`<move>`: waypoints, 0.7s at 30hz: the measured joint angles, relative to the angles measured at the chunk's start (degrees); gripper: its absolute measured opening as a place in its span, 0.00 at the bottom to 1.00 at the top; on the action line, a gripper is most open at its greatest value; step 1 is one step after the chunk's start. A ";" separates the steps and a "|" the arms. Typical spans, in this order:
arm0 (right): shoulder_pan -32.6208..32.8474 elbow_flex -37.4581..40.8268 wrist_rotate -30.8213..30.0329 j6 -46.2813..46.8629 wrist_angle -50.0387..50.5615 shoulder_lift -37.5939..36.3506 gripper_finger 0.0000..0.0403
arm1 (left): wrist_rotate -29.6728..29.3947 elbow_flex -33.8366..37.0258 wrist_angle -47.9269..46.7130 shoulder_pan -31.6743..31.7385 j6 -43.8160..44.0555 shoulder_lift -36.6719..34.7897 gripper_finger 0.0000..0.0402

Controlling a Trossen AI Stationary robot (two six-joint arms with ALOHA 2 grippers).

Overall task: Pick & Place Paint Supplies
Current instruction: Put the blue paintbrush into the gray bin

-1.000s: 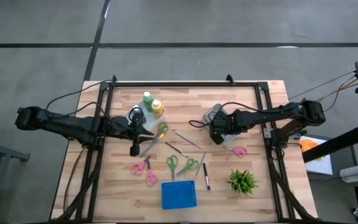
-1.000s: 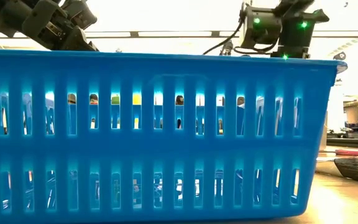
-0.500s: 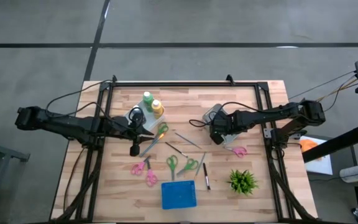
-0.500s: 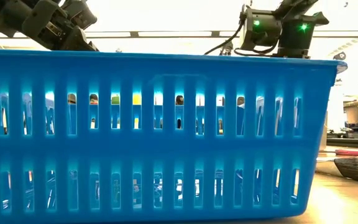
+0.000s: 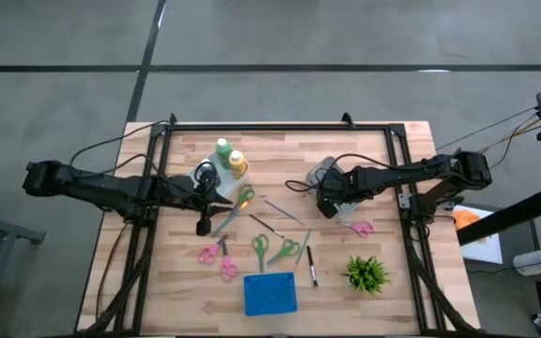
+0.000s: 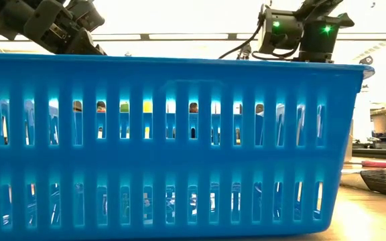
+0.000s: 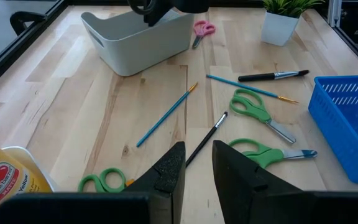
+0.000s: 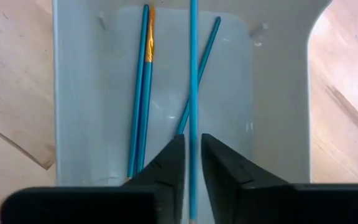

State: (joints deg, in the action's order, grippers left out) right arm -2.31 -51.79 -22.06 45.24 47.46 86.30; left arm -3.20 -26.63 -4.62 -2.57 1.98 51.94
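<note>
**Right gripper over the grey bin with a blue brush between its jaws**

The right gripper (image 8: 191, 168) hangs directly above the grey bin (image 8: 278, 93), at the table's (image 5: 393, 150) right-centre in the high view. A long blue brush (image 8: 193, 74) runs through the narrow gap between its jaws, its far end reaching over the bin floor. The jaws stand slightly apart beside the brush; whether they pinch it or have let go cannot be told. Three more blue brushes already lie in the bin: a pair (image 8: 140, 93) side by side, one with an orange tip, and a slanted one (image 8: 204, 68) that crosses under the long brush.

The left gripper (image 7: 197, 171) waits well above the table's left-centre, jaws a little apart with nothing between them. Ahead of it on the wood lie another blue brush (image 7: 166, 115), a dark-handled brush (image 7: 205, 138), a thin blue brush (image 7: 250, 90) and a black brush (image 7: 272, 76), all apart from one another. Two green scissors (image 7: 260, 112) lie among them, and pink scissors (image 7: 201, 30) rest just beyond the bin.

The green bottle (image 5: 223, 150) and yellow bottle (image 5: 238, 163) stand touching near the table's far left. The blue basket (image 5: 270, 293) sits at the near edge, with the plant (image 5: 366, 273) to its right.
</note>
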 joint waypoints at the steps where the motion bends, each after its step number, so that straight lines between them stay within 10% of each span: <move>1: 0.02 0.00 -0.02 0.09 0.00 0.00 0.16 | 0.00 -0.01 0.00 0.02 0.01 0.01 0.20; 21: 0.04 -4.41 -0.57 -4.27 0.19 -4.40 0.21 | 0.00 0.00 0.02 0.02 0.02 0.00 0.20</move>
State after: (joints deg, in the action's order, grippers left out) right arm -2.26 -56.20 -22.63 40.98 47.65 81.90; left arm -3.20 -26.64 -4.60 -2.55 2.00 51.94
